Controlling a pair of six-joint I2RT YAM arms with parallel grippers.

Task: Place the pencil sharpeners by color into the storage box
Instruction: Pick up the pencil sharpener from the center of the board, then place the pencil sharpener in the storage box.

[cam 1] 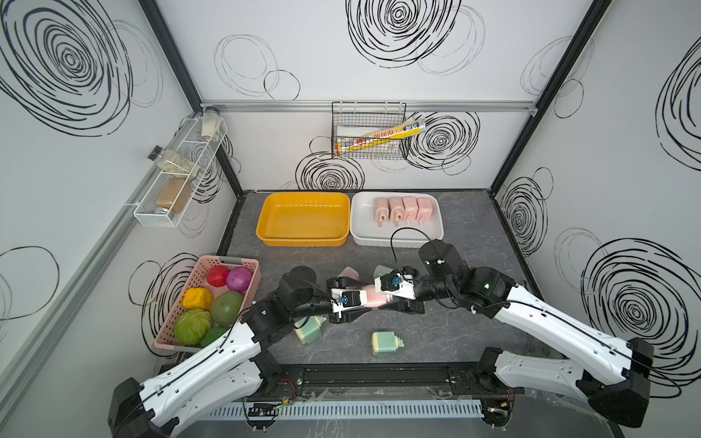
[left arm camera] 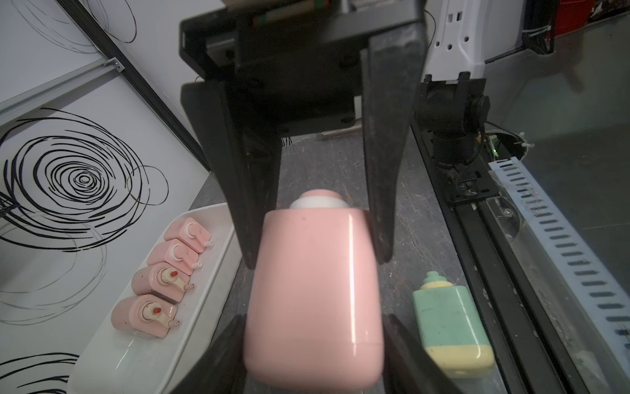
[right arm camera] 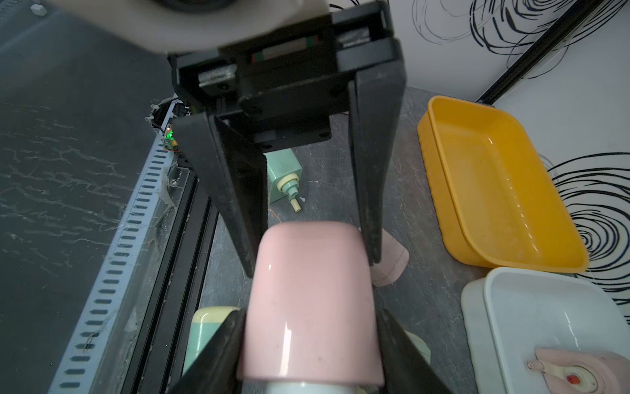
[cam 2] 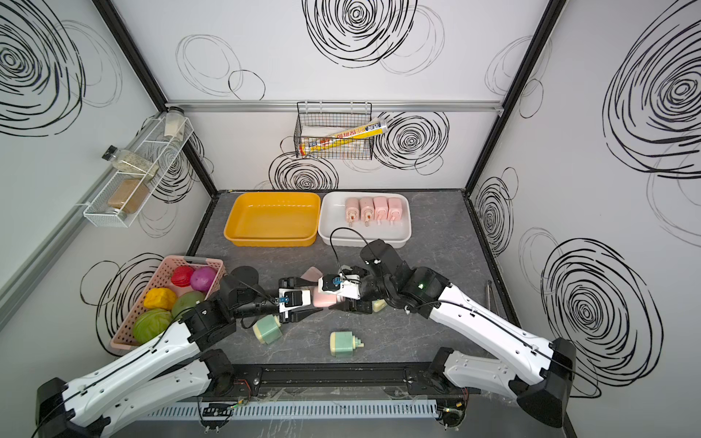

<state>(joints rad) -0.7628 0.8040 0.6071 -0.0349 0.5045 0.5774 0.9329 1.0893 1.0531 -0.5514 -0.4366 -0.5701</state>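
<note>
A pink pencil sharpener (cam 1: 373,297) (left arm camera: 313,300) (right arm camera: 310,307) hangs above the table's middle, held from both ends. My left gripper (cam 1: 366,300) (left arm camera: 313,319) is shut on one end. My right gripper (cam 1: 381,297) (right arm camera: 312,314) presses both sides of the other end. The white storage box (cam 1: 398,241) at the back holds several pink sharpeners in a row; the yellow box (cam 1: 301,239) beside it holds nothing. Green sharpeners lie on the table, one near the front (cam 1: 385,343), one under my left arm (cam 1: 309,330) and one behind my right gripper (cam 1: 380,271). Another pink sharpener (cam 1: 349,273) lies behind the grippers.
A pink basket (cam 1: 227,260) of toy fruit stands at the left edge beside my left arm. On the back wall hangs a wire basket (cam 1: 368,132), and a spice rack (cam 1: 182,170) is on the left wall. A black rail (cam 1: 379,375) runs along the front edge.
</note>
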